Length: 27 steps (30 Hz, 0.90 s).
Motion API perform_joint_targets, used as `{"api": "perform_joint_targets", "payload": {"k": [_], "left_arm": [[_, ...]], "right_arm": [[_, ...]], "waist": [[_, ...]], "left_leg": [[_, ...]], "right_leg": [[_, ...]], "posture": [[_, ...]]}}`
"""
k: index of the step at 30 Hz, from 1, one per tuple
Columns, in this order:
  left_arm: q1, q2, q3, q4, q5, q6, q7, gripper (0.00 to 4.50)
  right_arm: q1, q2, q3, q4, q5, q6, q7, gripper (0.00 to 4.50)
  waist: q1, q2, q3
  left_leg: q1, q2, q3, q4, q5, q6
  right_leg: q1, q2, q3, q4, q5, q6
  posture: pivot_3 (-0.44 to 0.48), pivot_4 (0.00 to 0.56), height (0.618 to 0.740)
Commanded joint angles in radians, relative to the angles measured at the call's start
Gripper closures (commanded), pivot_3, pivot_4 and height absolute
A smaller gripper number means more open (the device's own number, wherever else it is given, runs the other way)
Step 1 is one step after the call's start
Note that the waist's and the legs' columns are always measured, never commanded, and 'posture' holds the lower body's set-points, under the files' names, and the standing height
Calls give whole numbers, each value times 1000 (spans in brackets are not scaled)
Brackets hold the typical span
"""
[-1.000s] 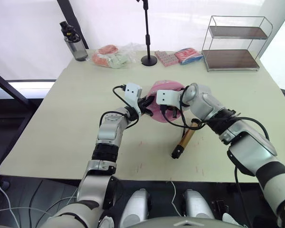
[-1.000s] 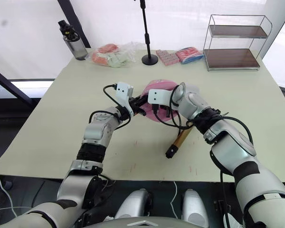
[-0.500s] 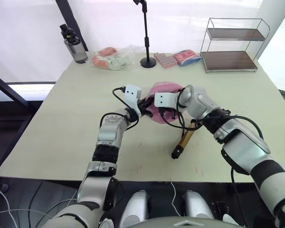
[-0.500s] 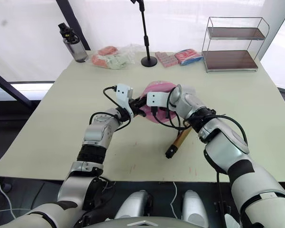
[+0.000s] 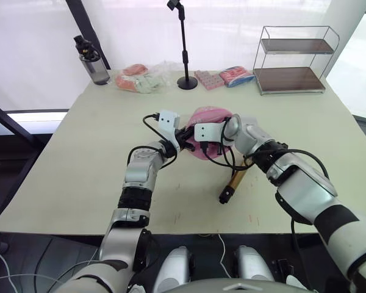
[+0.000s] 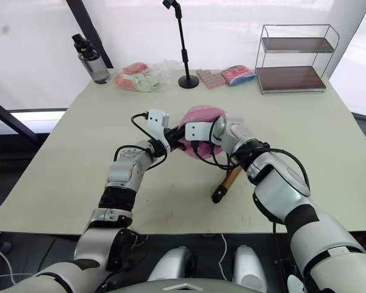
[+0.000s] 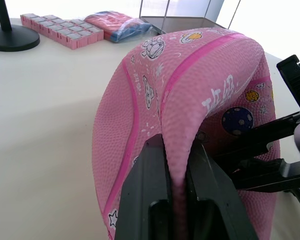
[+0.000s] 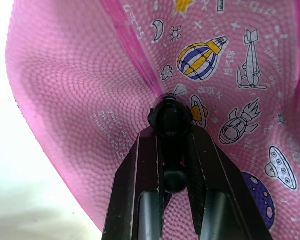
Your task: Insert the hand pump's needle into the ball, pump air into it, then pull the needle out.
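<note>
The ball is pink, limp and creased, and rests at the table's middle. My left gripper is shut on a raised fold of the ball. My right gripper is shut on the needle's black fitting, whose tip presses against the ball beside a dark pink seam. The metal pin itself is hidden. The hand pump, a gold cylinder, lies on the table just right of the ball. Its black hose loops up to my right gripper.
At the table's far edge stand a water bottle, a clear bag of pink and green items, a microphone stand, a pink block pack, a red-blue pouch and a wire shelf.
The head camera has shifted a little, so the whole scene sits slightly lower and further left. Both grippers keep their holds at the ball, and the pump lies where it was.
</note>
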Motion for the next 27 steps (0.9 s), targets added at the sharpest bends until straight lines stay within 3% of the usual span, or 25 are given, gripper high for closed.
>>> {"api": "perform_joint_targets", "payload": {"k": [1, 8, 17, 27], "left_arm": [[29, -12, -28, 0, -21, 26, -31, 4500], [32, -13, -29, -3, -21, 26, -27, 4500], [30, -13, -32, 0, -20, 22, -29, 4500], [29, -10, -39, 5, -24, 16, -31, 4500]], "right_arm": [[83, -49, 53, 205, -96, 54, -50, 4426], [85, -40, 46, 209, -98, 45, -50, 4426], [83, -41, -78, 129, -14, 39, -46, 4426], [153, -97, -177, -185, 27, 245, 3, 4426]], "waist": [[0, 0, -1], [-1, 0, -3], [-3, 0, -4], [1, 4, 3]], "left_leg": [[0, 0, 0, 0, 0, 0], [0, 0, 0, 0, 0, 0], [0, 0, -1, -1, 0, 0], [-4, -6, -11, -1, 0, 0]], "right_leg": [[0, 0, 0, 0, 0, 0], [0, 0, 0, 0, 0, 0], [0, -1, 0, -1, 0, 0], [0, -8, -5, -2, -2, 2]], "posture": [[0, 150, 736], [0, 150, 736], [0, 150, 736], [0, 150, 736]]}}
